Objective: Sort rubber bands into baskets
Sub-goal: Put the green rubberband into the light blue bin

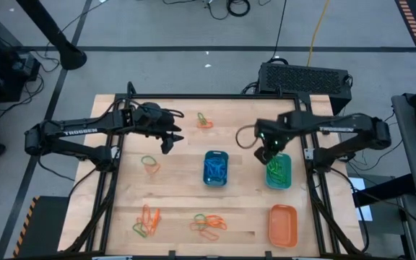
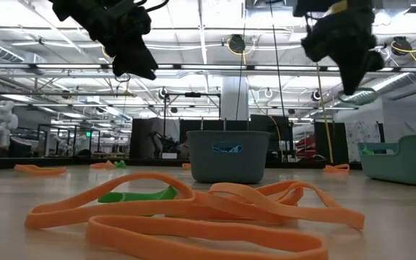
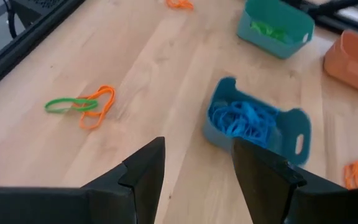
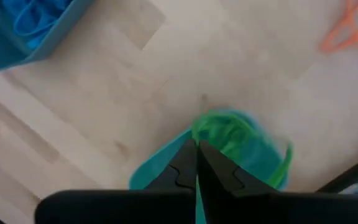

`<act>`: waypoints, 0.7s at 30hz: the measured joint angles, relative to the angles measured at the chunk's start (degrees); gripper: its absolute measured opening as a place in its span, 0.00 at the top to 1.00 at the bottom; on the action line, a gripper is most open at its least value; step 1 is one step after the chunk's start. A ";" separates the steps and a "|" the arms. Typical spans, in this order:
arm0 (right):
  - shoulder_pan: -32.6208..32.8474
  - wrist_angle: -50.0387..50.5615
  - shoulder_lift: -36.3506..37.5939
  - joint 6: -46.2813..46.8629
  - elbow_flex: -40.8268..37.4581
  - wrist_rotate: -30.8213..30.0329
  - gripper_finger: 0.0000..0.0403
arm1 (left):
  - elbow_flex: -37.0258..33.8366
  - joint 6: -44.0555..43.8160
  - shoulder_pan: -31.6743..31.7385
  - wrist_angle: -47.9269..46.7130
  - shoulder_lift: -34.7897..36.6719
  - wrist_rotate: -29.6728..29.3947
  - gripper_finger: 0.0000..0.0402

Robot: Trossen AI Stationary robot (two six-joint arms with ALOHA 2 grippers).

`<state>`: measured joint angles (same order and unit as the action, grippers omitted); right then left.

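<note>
Left end effector (image 1: 170, 137) upper left of centre, fingers spread, empty, above bare tabletop (image 1: 183, 184). Blue basket (image 1: 216, 167) centre, blue rubber bands (image 3: 241, 119) inside. Right end effector (image 1: 269, 154) fingers pressed together, green band gripped, over teal basket (image 1: 280, 173) holding green bands (image 4: 229, 134). Orange basket (image 1: 282, 224) lower right, looks empty. Loose bands (image 1: 208, 224) along bottom.

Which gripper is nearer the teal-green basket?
Right. The right gripper hangs shut over the teal-green basket; the left gripper hovers open beyond the blue basket.

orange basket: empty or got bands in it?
Empty. From above, the orange basket shows only bare orange floor, while the blue basket and teal basket hold bands.
</note>
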<state>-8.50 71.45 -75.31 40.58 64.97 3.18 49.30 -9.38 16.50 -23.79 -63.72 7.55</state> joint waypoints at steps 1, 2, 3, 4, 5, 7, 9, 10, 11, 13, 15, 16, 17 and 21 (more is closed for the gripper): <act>1.62 -0.58 0.88 2.12 -0.92 -0.02 1.00 | 0.00 0.68 0.13 -0.16 0.00 0.00 0.52; 3.07 -1.42 1.69 4.15 -2.01 -0.02 1.00 | 0.00 1.03 0.30 0.02 0.00 0.00 0.52; 4.42 -2.69 2.37 6.00 -3.25 -0.04 1.00 | 0.00 1.30 0.50 0.23 0.00 0.00 0.52; 5.67 -4.25 2.93 7.74 -4.64 -0.02 1.00 | 0.00 1.34 0.72 0.50 0.01 0.01 0.52; 6.81 -5.85 3.30 9.33 -6.09 -0.02 1.00 | 0.00 1.33 1.00 0.88 0.02 0.13 0.52; 8.78 -8.43 3.64 12.35 -8.83 -0.03 1.00 | 0.00 1.33 1.62 1.20 0.02 1.43 0.52; 10.46 -10.51 3.65 15.19 -11.19 -0.02 1.00 | 0.00 1.15 1.95 1.40 0.02 3.18 0.52; 11.23 -11.34 3.63 16.63 -12.20 -0.02 1.00 | 0.00 1.12 1.95 1.42 0.02 3.57 0.52; 12.00 -12.00 3.63 17.82 -13.04 -0.04 1.00 | 0.00 1.12 1.94 1.40 0.02 3.67 0.52; 13.14 -13.49 3.63 20.28 -14.87 -0.09 1.00 | 0.00 1.13 1.90 1.40 0.02 3.83 0.52; 13.84 -13.54 3.63 22.31 -16.31 -0.17 1.00 | 0.00 1.00 1.91 1.40 0.02 3.83 0.52; 14.02 -13.45 3.63 23.08 -16.91 -0.27 1.00 | 0.00 0.87 1.91 1.40 0.02 3.83 0.52; 14.12 -13.50 3.63 23.48 -17.55 -0.27 0.99 | 0.00 0.85 1.91 1.40 0.02 3.85 0.52; 14.24 -13.12 3.63 24.34 -19.50 -0.29 0.96 | 0.00 0.71 1.91 1.39 0.02 3.83 0.52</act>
<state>5.74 58.33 -71.68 64.92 45.47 2.89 49.30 -8.67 18.41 -22.41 -63.70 11.38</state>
